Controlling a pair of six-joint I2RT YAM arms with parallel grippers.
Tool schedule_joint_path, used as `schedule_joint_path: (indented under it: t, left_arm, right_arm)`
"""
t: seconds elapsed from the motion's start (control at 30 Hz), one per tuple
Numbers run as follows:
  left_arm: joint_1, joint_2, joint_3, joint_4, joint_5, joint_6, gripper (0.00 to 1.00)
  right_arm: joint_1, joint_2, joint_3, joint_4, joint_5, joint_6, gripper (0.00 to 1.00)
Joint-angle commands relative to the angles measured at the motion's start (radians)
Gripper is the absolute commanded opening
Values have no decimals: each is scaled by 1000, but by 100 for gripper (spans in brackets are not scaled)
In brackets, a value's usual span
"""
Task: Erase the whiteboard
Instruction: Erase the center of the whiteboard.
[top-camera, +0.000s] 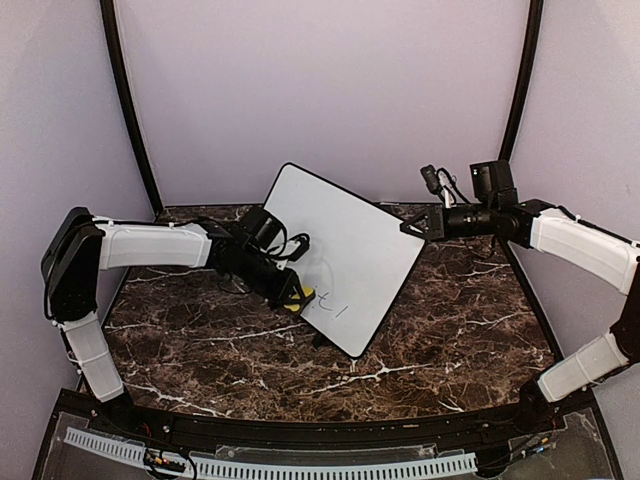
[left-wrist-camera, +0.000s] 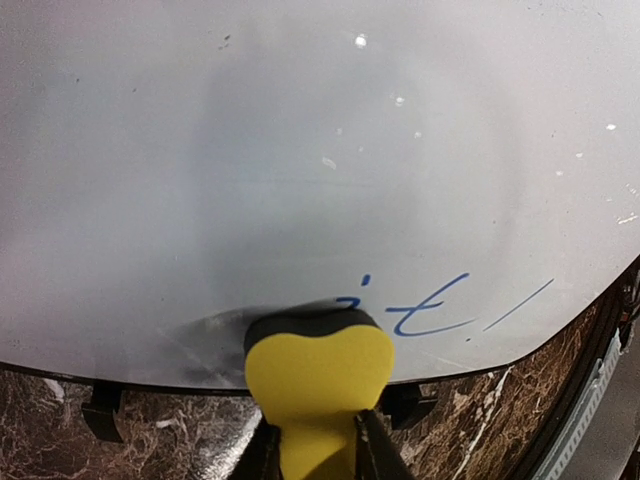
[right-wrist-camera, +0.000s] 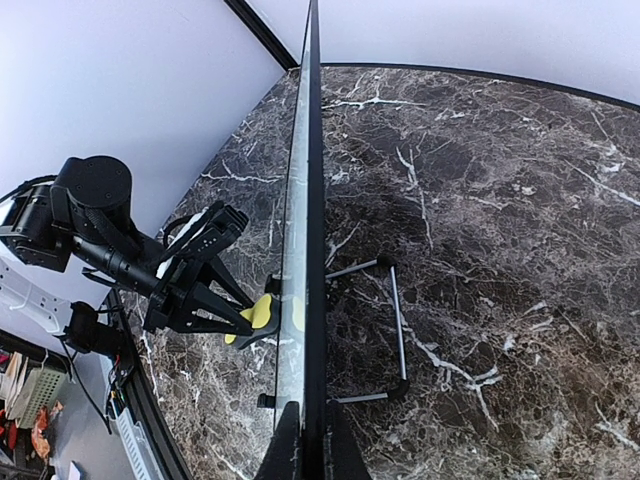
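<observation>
The whiteboard (top-camera: 350, 240) stands tilted on the marble table, mostly wiped, with blue handwriting (left-wrist-camera: 425, 308) left near its lower edge. My left gripper (left-wrist-camera: 312, 445) is shut on a yellow eraser (left-wrist-camera: 318, 375) whose dark felt face presses on the board just left of the writing. From above, the eraser (top-camera: 301, 297) sits at the board's lower left edge. My right gripper (right-wrist-camera: 312, 445) is shut on the board's black frame (right-wrist-camera: 314, 200), seen edge-on, and in the top view the right gripper (top-camera: 410, 228) holds the upper right corner.
The board's wire stand (right-wrist-camera: 396, 320) rests on the dark marble table (top-camera: 200, 350) behind the board. Small black feet (left-wrist-camera: 102, 410) stick out under the lower edge. Purple walls (top-camera: 330, 90) close in the back and sides.
</observation>
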Motion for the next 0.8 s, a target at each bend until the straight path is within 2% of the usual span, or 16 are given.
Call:
schedule_joint_path:
  t: [0.0,0.47,0.77]
  left_arm:
    - [2,24,56,178,-63,25,0]
    - [2,36,57,155,-64,32,0]
    - [-5,-47,-173,133,-57,8,0]
  right_arm:
    - [38,17,-11,3,-56,-112,0]
    - [38,12,-17,3,-53,-112,0]
    - [38,21,-18,7,-54,-113,0]
